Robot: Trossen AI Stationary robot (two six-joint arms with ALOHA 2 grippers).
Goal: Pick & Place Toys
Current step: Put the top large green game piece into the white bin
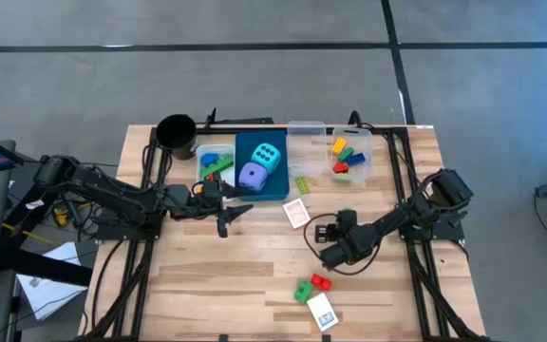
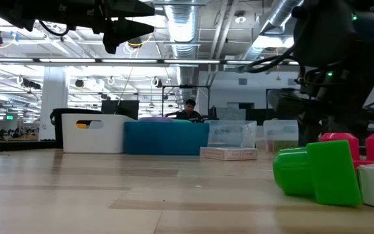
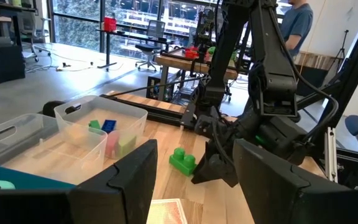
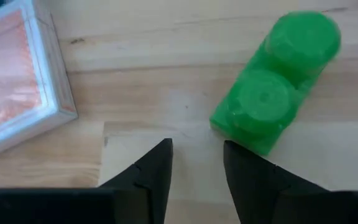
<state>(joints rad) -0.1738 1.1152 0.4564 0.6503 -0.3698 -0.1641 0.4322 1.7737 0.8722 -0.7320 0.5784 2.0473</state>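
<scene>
While right gripper [image 4: 196,163] gapes, released, green brick [image 4: 277,81] beside, card [image 4: 18,93] near, left gripper [image 3: 194,177] released.

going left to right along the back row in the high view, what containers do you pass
black cup → white bin → blue bin with two dice → empty clear bin → clear bin holding bricks

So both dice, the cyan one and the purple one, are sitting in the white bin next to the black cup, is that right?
Not quite. The cyan die and the purple die lie in the blue bin, as the high view shows. The white bin, beside the black cup, holds small bricks instead. The rest stands: both dice share one bin.
</scene>
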